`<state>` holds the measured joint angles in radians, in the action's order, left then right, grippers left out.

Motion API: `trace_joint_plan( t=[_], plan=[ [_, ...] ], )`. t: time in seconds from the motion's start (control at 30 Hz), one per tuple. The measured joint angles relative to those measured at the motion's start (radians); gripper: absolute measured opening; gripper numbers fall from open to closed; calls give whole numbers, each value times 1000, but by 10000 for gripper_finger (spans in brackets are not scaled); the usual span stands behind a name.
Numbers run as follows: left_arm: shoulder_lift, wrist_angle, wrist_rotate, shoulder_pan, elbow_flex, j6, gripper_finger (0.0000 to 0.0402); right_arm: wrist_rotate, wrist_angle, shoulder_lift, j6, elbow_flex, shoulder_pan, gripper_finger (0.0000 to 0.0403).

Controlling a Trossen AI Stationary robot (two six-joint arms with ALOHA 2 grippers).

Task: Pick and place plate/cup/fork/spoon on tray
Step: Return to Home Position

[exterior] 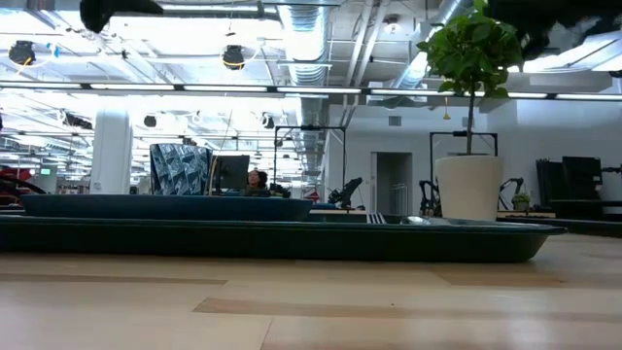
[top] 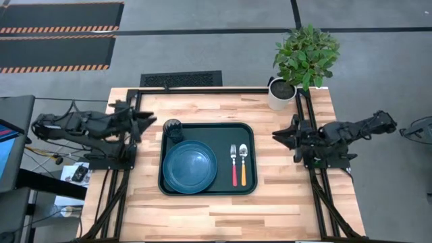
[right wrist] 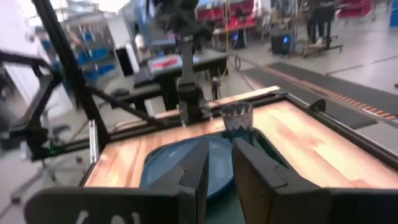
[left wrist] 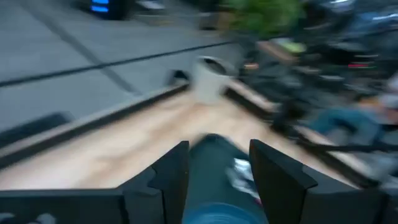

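Observation:
The dark green tray (top: 250, 135) lies in the middle of the table. On it rest the blue plate (top: 190, 167) at its near left, the dark grey cup (top: 173, 129) upright in its far left corner, and the red-handled fork (top: 234, 165) and orange-handled spoon (top: 243, 165) side by side at its right. My left gripper (top: 154, 120) is open and empty, above the table left of the tray. My right gripper (top: 275, 136) is mostly closed and empty, right of the tray. The right wrist view shows the plate (right wrist: 168, 165) and the cup (right wrist: 237, 119).
A white pot with a green plant (top: 282, 93) stands at the table's far right corner. Black frame rails (top: 202, 90) run along the far edge and both sides. Bare wood lies near the front edge (top: 223, 216).

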<state>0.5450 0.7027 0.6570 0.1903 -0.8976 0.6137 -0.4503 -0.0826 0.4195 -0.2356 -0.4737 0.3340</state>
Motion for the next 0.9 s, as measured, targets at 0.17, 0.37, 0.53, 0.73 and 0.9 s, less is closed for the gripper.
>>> trace_joint_plan(
  t=[0.17,0.37,0.53,0.73,0.9],
  plan=[
    [-129,-203,-89,100,188,-50,153,3,42,-200,-3,129,-16,97],
    [-274,-274,-113,173,372,-27,153,2,-2,-420,-27,210,-29,97],
    [-385,-355,-135,212,506,-16,153,-28,9,-407,-54,253,-34,97],
    [-502,-476,-156,245,664,-29,153,-48,118,-417,-112,386,-49,97],
    [-544,-546,-154,256,765,-25,153,-46,182,-416,-136,465,-48,97]
  ],
)
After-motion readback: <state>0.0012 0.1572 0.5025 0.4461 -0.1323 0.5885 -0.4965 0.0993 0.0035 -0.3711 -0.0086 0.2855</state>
